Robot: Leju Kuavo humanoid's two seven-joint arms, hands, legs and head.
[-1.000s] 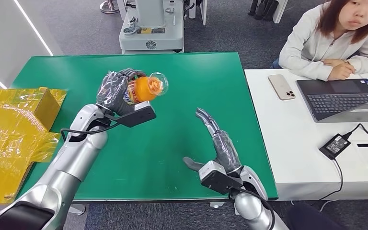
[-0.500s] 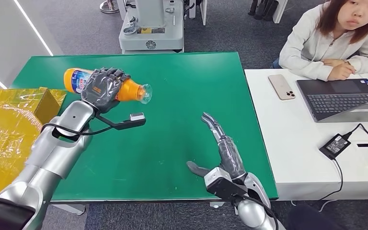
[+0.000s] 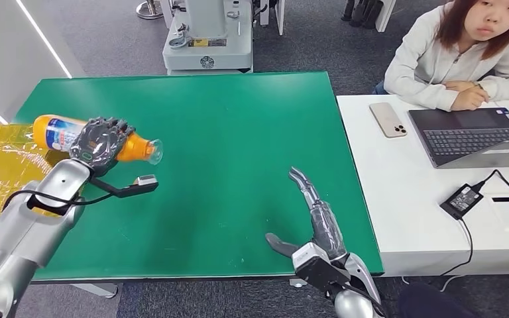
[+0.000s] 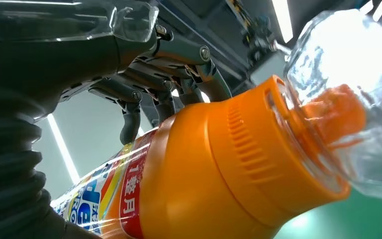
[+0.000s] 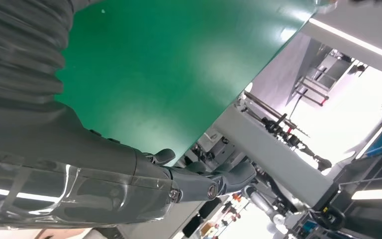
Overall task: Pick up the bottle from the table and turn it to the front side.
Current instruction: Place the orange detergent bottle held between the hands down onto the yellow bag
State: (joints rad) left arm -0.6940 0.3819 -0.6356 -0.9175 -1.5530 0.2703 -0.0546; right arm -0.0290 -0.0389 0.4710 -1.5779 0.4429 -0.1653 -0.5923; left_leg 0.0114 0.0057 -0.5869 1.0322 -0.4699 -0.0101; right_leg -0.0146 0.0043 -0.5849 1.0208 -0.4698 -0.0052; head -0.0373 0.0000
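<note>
From where the robot's head looked down, the left hand had its dark fingers wrapped round the middle of the orange plastic bottle with a blue and white label and a clear cap, holding it on its side above the left edge of the green table, clear cap pointing toward the table's middle; I judged that a mid-body grip left the label end free for turning. A yellow foil-wrapped box lay on the table at that same edge, under the bottle's base. The right hand hovered at the table's near edge, fingers straight and apart, thumb out, holding nothing, probably waiting to help. A person in a pale top sat at the white desk beside the table. From the left wrist, the fingers curled over the bottle's orange shoulder, pressing it firmly. From the right wrist, the open fingers stretched past the table's edge.
</note>
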